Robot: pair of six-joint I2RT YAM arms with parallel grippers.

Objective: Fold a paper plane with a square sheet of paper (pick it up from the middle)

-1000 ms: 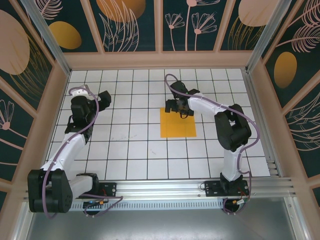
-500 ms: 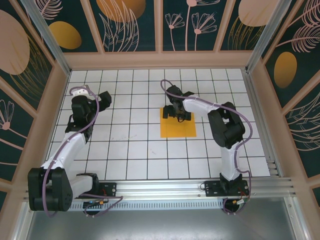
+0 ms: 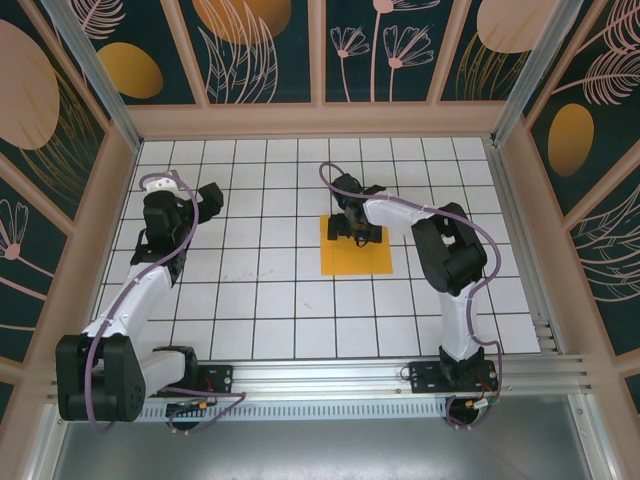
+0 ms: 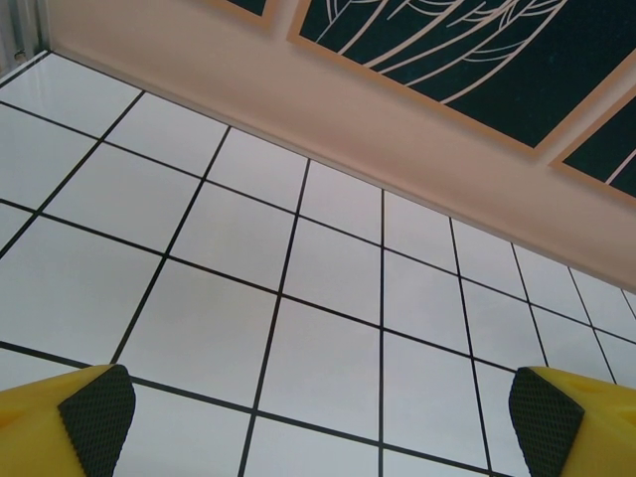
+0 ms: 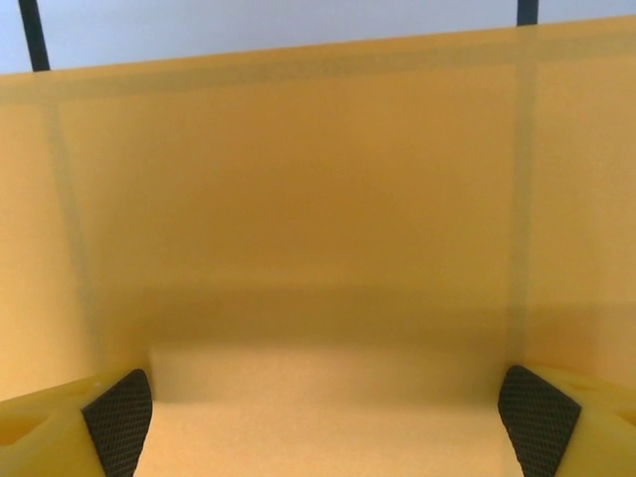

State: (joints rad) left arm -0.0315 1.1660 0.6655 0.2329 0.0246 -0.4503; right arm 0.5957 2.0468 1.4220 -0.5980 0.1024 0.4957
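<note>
Right gripper [image 5: 328,417], jaws wide, sits low over the flat paper [image 3: 357,258] beneath it, placed to pinch; left gripper [image 4: 323,412] waits wide.

White grid-tiled floor [image 3: 250,290], dark teal wall panels [image 3: 350,80], peach leaf drawings, orange ovals [image 3: 130,70], peach wooden frame [image 3: 310,120], aluminium rail [image 3: 330,372]
</note>
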